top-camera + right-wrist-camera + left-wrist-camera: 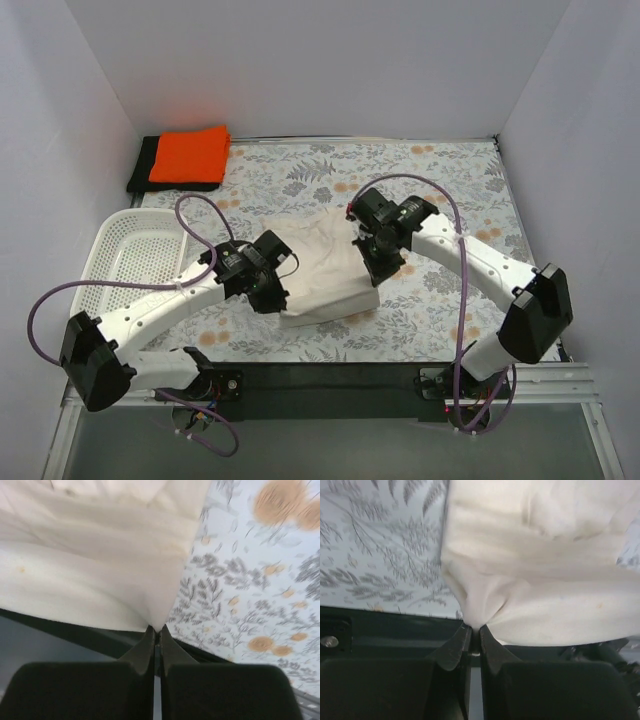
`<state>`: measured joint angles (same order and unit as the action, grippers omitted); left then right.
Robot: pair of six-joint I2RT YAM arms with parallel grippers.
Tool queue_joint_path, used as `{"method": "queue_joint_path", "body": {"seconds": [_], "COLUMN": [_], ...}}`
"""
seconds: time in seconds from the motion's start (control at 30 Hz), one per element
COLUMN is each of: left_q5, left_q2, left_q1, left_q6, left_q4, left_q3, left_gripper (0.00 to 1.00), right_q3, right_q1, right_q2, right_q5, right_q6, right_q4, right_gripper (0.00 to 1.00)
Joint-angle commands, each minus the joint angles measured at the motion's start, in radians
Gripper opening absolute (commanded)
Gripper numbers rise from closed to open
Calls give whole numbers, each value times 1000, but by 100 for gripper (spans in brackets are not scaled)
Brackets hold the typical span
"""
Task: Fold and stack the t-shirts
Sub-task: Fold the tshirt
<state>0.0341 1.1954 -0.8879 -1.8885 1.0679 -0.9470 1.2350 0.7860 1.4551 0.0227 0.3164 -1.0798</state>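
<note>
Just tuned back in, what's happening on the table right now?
Both arms are on the cream t-shirt in the middle of the floral table. The left gripper is shut on the shirt's left edge and the right gripper is shut on its right edge, each pinching a fold of cloth. The orange t-shirt lies folded on the black t-shirt at the far left corner. The white basket sits at the left.
</note>
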Motion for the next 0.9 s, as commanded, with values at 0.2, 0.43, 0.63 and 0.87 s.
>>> {"method": "queue_joint_path", "body": {"seconds": [0.2, 0.43, 0.63, 0.87], "left_q5": [332, 368, 371, 362], "left_q2": [104, 151, 190, 276], "left_q1": [245, 340, 375, 395], "left_q6": [238, 368, 419, 443], "left_q4": [-164, -341, -471, -565], "left_q3": [-130, -119, -124, -105], "left_gripper": [0, 0, 0, 0], "right_q3": [415, 463, 439, 422], "right_q1": [-37, -63, -111, -143], "right_q2": [235, 318, 326, 373], "right_q5": [-242, -262, -244, -221], "right_q6": [-134, -148, -148, -132], "right_q4": [76, 182, 260, 323], "right_gripper": [1, 1, 1, 1]}}
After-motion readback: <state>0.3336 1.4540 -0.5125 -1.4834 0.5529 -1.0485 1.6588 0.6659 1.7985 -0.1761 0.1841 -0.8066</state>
